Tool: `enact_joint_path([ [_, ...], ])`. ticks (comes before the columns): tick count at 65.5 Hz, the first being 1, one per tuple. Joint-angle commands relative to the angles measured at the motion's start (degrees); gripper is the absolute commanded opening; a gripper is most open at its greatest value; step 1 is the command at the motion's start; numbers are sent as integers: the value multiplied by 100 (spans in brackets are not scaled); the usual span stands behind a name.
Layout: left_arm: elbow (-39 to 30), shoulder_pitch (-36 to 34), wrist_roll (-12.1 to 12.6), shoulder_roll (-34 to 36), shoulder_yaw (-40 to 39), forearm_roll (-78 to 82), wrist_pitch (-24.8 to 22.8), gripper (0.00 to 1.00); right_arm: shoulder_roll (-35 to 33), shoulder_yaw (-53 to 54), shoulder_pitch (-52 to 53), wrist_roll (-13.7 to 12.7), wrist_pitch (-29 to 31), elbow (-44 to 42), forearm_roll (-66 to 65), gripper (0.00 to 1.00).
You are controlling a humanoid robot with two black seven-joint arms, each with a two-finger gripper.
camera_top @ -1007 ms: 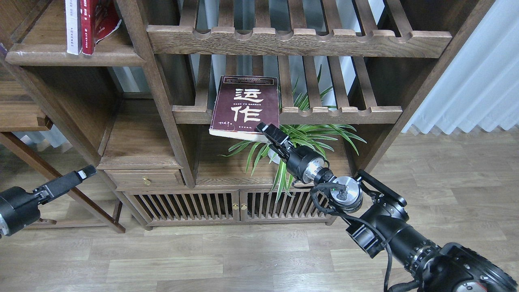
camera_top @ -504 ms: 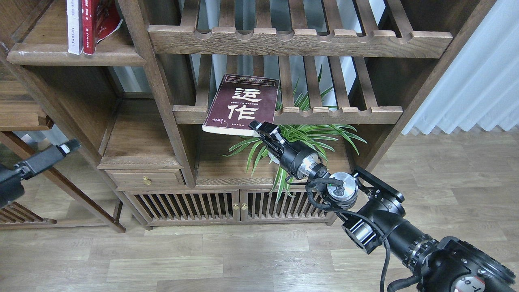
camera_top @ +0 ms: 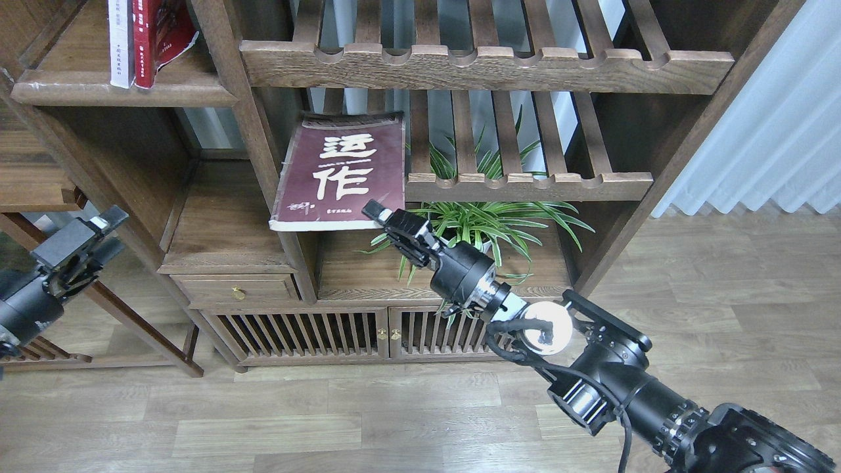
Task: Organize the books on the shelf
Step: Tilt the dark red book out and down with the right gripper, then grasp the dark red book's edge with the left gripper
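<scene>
Head view: right gripper (camera_top: 381,215) pinches the maroon book (camera_top: 341,174) by its lower corner, at eleven o'clock of the plant (camera_top: 486,226). Such an edge grip risks slippage. Left gripper (camera_top: 85,233) fingers: cannot tell.

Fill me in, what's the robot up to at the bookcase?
The right gripper is clamped on the lower right corner of the dark maroon book, holding it in the air in front of the slatted rack, cover up. The white book and red book stand upright, side by side, on the shelf at upper left. The left gripper hangs low on the left, holding nothing. A potted plant sits below the rack.
</scene>
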Motion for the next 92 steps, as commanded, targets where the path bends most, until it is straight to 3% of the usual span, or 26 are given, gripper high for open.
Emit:
enact_joint_path([
  [1, -92, 9, -1, -377, 97, -342, 0, 100, -5, 27, -389, -5, 29, 315, -14, 1],
  [25, -136, 27, -1, -1221, 527, -439, 0, 100, -5, 309, -1715, -558, 29, 482, -515, 1],
  [41, -127, 177, -1, -1608, 1072, -447, 0, 99, -5, 326, -1936, -611, 29, 649, -594, 1],
  [51, -75, 229, -1, -1722, 1213, -447, 0, 92, -5, 318, -1936, -611, 29, 675, -612, 1],
  [59, -66, 247, -1, -1775, 1266, -509, 0, 80, -5, 282, -1945, -611, 29, 702, -699, 1],
  [64, -48, 247, -1, -1784, 1266, -885, 0, 51, -5, 265, -1953, -611, 29, 702, -717, 1],
  [72, -83, 177, -1, -1784, 1599, -1467, 0, 30, -5, 221, -2024, -620, 29, 702, -726, 1],
  [78, -101, 133, -1, -1757, 1898, -1467, 0, 28, -5, 212, -2059, -629, 29, 728, -770, 1],
  [85, -110, 106, -1, -1757, 1943, -1528, 0, 9, -5, 230, -2103, -620, 29, 728, -866, 2],
  [92, -110, 97, -1, -1731, 1942, -1528, 0, 8, -5, 265, -2103, -620, 29, 728, -875, 2],
])
